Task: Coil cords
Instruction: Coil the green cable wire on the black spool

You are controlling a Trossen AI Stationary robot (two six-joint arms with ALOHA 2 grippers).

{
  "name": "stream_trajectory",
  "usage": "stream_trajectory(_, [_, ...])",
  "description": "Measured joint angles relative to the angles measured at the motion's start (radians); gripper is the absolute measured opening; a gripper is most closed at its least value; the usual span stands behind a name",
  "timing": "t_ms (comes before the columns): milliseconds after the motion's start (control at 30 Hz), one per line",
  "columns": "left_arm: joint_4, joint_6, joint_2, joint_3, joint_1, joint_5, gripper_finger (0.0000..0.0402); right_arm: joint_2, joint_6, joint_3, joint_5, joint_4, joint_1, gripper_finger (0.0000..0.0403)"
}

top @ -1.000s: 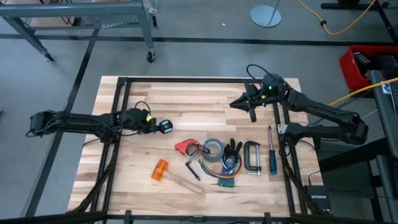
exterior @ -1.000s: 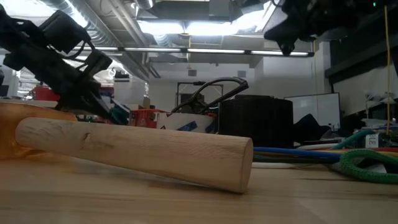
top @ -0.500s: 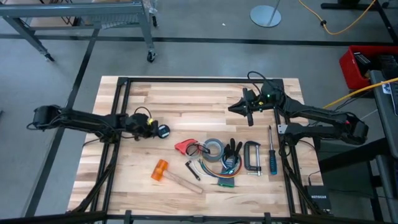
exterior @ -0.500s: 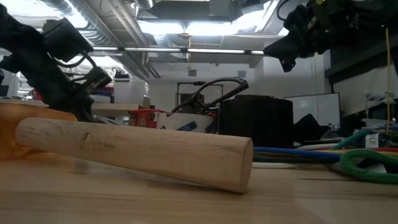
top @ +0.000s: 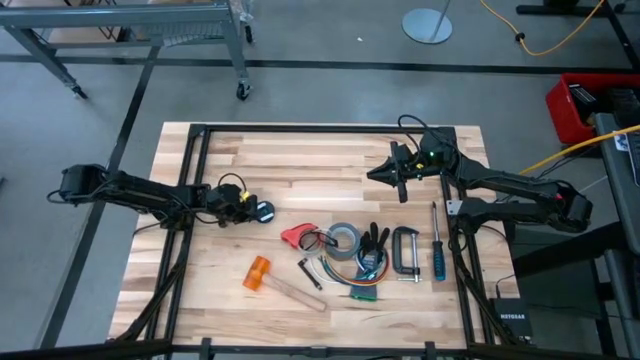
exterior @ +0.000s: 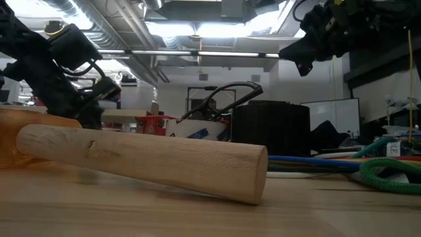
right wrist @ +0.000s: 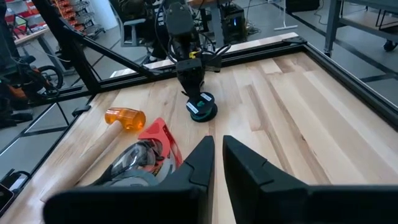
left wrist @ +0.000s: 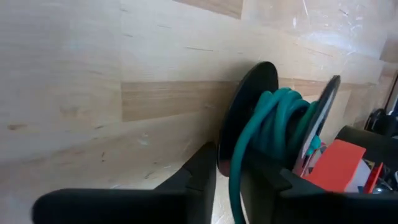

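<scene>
A small black reel (top: 262, 211) wound with teal-green cord (left wrist: 277, 118) lies flat on the wooden table, left of centre; the right wrist view also shows the reel (right wrist: 202, 109). My left gripper (top: 243, 207) slants down right beside it, fingers a little apart. One teal strand (left wrist: 234, 168) runs from the reel down between them. My right gripper (top: 403, 186) hangs shut and empty above the table's far right part, pointing toward the reel. My left gripper stands over the loose strand (left wrist: 234, 180) that leaves the reel, with one finger on either side of it. The fingers slant down from the table's left. The gap is wider than the strand, and I cannot tell whether either finger touches it.
Near the front lie a hammer with an orange head (top: 258, 273) and a wooden handle (exterior: 145, 161), a red tool (top: 297, 235), a grey tape roll (top: 343, 238), a C-clamp (top: 405, 250), a blue screwdriver (top: 437, 255) and coloured wires (top: 360, 288). Bare wood (top: 320, 160) spans the far half.
My left gripper has sunk toward the table and rolled, bringing the reel down from the air onto the wood, where it now lies still. My right gripper has come down a little and then kept still.
</scene>
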Motion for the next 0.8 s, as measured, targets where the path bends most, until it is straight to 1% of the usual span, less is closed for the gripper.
stream_trajectory(133, [-0.014, -0.009, 0.003, 0.002, 0.0, -0.001, 0.008, 0.0, 0.0, 0.0, 0.0, -0.002, 0.0, 0.0037])
stream_trajectory(267, [-0.028, -0.034, 0.003, 0.003, 0.001, 0.004, 0.0092, 0.0, -0.001, 0.0, 0.0, -0.002, 0.0, 0.0037])
stream_trajectory(433, [-0.055, -0.072, 0.003, 0.004, 0.001, 0.035, 0.0081, 0.0, -0.001, 0.0, 0.0, -0.006, 0.0, 0.0037])
stream_trajectory(533, [-0.061, -0.046, 0.003, 0.004, 0.001, 0.04, 0.0073, 0.0, -0.001, 0.0, 0.0, -0.012, 0.0, 0.0037])
stream_trajectory(800, [-0.055, 0.006, 0.003, 0.002, 0.001, 0.048, 0.007, 0.0, -0.023, 0.0, 0.0, -0.019, 0.0, 0.0037])
